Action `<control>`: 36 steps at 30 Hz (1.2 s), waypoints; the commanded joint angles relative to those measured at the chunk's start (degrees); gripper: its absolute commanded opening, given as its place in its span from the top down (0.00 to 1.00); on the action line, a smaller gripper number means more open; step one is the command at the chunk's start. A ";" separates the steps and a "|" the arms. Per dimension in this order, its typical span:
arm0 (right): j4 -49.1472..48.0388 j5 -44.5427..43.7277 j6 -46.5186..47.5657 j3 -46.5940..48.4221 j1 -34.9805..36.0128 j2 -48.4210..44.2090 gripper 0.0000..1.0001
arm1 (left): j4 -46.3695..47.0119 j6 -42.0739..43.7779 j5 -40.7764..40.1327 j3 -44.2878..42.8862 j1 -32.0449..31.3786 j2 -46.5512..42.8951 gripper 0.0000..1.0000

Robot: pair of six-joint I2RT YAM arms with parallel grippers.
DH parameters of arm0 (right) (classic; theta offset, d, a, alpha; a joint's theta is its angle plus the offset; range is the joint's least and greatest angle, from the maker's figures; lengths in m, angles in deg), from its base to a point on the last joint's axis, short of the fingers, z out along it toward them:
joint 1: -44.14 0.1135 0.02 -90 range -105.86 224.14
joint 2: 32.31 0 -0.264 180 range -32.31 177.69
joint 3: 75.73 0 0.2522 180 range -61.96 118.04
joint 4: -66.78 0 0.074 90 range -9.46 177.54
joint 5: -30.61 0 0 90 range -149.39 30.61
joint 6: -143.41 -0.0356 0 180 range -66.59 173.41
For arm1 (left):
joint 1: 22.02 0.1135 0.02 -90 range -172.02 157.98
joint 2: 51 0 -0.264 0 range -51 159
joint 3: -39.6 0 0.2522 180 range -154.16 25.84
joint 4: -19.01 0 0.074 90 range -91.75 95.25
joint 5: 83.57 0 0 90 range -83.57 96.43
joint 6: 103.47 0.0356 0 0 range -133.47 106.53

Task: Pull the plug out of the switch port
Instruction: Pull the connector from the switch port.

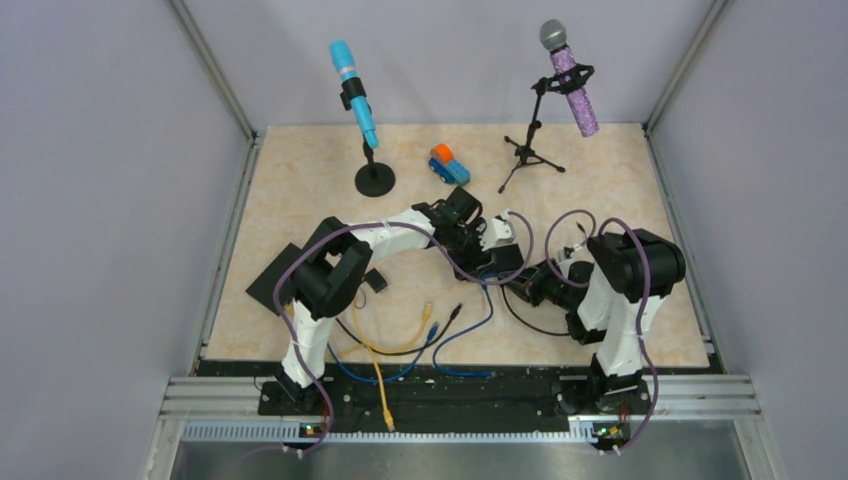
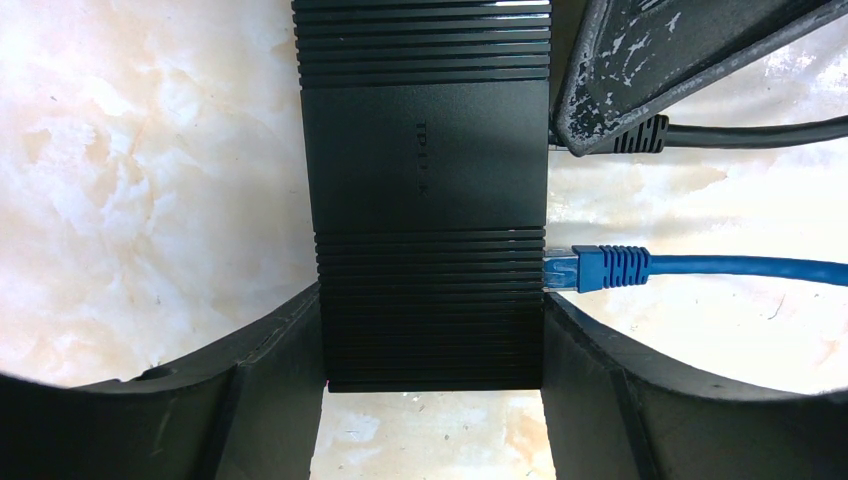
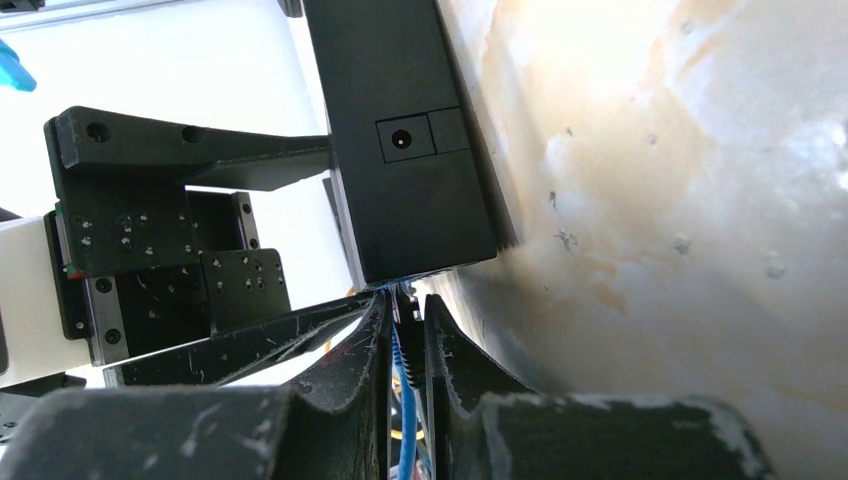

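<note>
**Switch braced, right jaws at the port face: hold on the plug unconfirmed**

My right gripper (image 3: 405, 300) has its jaws pinched to a thin slit right at the port edge of the network switch (image 2: 430, 150). The blue cable (image 2: 740, 267) shows in that slit on the right wrist camera. Yet the left wrist view shows the blue Ethernet plug (image 2: 590, 268) bare and seated in the switch's side. That same view shows one right finger (image 2: 690, 50) lying over the boot of the neighbouring black cable (image 2: 760, 130). So I cannot tell what those jaws are clenched on, if anything.

My left gripper (image 2: 432, 335) grasps the switch across its width, a finger pressed on each flank. It holds the switch flat on the marbled tabletop (image 2: 130, 180).

The main risk, as I judge it, is pulling the wrong lead: if the jaws sit on the black connector, that one comes out and the blue one stays in. If they pinch only the cable behind the boot, the latch may not release. A tug would then strain the cable or drag the switch through my left hold, which bears on smooth flanks near one end and could let it pivot.

Farther out, a loose yellow cable (image 1: 380, 370) lies by the arm bases and could snag a retreating arm.
</note>
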 commanded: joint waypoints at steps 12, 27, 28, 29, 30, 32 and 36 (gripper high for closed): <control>15.41 -2.64 6.54 -0.25 0.44 -9.79 1.00 | -5.30 -2.30 -3.33 0.72 0.57 2.44 0.43; 18.49 -2.92 7.54 -0.93 0.44 -11.94 1.00 | -5.59 -2.80 -4.24 0.20 1.27 2.92 0.44; 18.74 -2.61 7.59 -0.81 0.44 -12.21 1.00 | -5.58 -2.90 -4.39 0.20 1.27 2.95 0.44; 18.34 -2.32 7.37 -0.79 0.48 -12.22 1.00 | -5.59 -2.87 -4.33 0.20 1.27 3.03 0.44; 17.78 -2.03 7.16 -0.71 0.52 -12.25 1.00 | -5.61 -2.90 -4.31 0.20 1.27 3.04 0.44; 17.76 -1.77 6.70 -0.47 0.47 -12.26 1.00 | -5.53 -3.03 -4.38 0.20 1.27 3.18 0.44; 19.15 -2.49 7.09 -0.49 0.48 -12.64 1.00 | -5.53 -2.98 -4.30 0.25 1.27 2.97 0.45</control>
